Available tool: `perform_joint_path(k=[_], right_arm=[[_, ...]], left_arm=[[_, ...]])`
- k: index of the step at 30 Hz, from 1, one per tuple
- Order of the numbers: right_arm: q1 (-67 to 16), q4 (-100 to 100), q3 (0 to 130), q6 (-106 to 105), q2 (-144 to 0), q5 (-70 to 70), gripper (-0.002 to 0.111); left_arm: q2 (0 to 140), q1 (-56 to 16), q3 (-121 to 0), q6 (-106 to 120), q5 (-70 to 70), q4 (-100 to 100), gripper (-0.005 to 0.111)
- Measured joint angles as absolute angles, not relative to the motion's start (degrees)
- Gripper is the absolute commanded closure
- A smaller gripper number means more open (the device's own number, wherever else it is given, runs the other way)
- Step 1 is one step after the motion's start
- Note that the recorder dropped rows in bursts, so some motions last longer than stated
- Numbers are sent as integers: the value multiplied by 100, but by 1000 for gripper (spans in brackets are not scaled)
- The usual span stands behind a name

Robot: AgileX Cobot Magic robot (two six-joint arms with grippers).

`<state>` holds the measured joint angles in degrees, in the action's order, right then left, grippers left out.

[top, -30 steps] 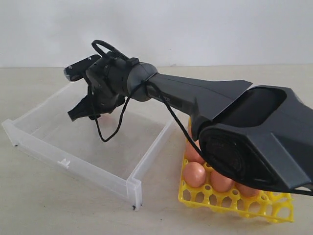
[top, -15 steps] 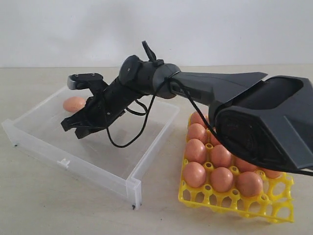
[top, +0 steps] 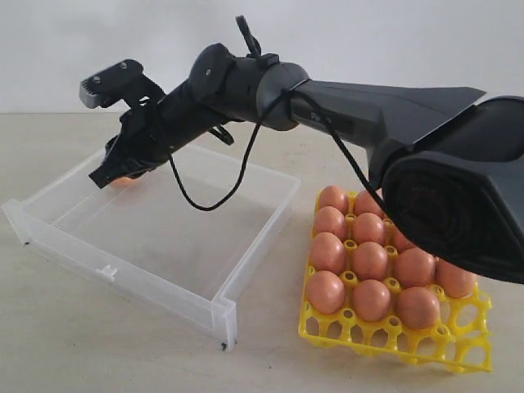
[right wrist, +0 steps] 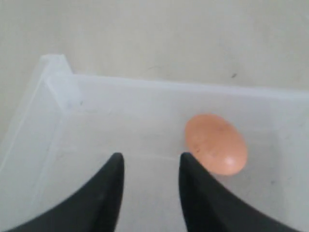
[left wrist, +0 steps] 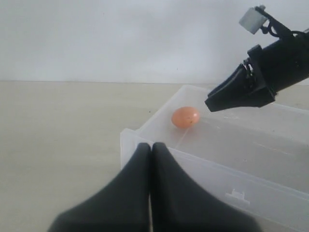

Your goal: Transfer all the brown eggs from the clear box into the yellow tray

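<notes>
One brown egg lies in the far left corner of the clear box. My right gripper hovers partly open well above the box floor, and the egg sits beside one finger, not between the two. In the exterior view that gripper covers most of the egg. The yellow tray to the right of the box holds several brown eggs. The left wrist view shows the same egg, the box and my left gripper, shut and empty outside the box's near corner.
The right arm stretches across the tray and box from the right. A black cable hangs from the wrist over the box. The box's low walls surround the egg on two sides. The tray's front row of cells is open.
The right gripper rose and swung toward the box's far left corner, now covering the egg in the exterior view. The egg has moved toward that corner.
</notes>
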<state>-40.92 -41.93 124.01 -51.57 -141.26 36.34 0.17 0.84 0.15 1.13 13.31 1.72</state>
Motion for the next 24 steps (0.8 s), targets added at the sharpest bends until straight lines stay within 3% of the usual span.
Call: perform_joint_path(k=[8, 17, 19, 22, 24], right_arm=[[-4577, -2505, 12401, -5156, -14570, 1155, 50], [-4470, -2603, 12388, -3738, -14907, 854, 51], [-4416, -2644, 12388, -3630, -14945, 620, 56], [-4343, -2853, 12489, -3242, -15087, 373, 74], [-4297, -3017, 12673, -2833, -15228, 447, 77]], left_arm=[[17, 84, 15, 113, 1331, 172, 111], [17, 84, 15, 113, 1331, 172, 111], [17, 84, 15, 113, 1331, 172, 111], [17, 84, 15, 113, 1331, 172, 111], [17, 84, 15, 113, 1331, 172, 111]])
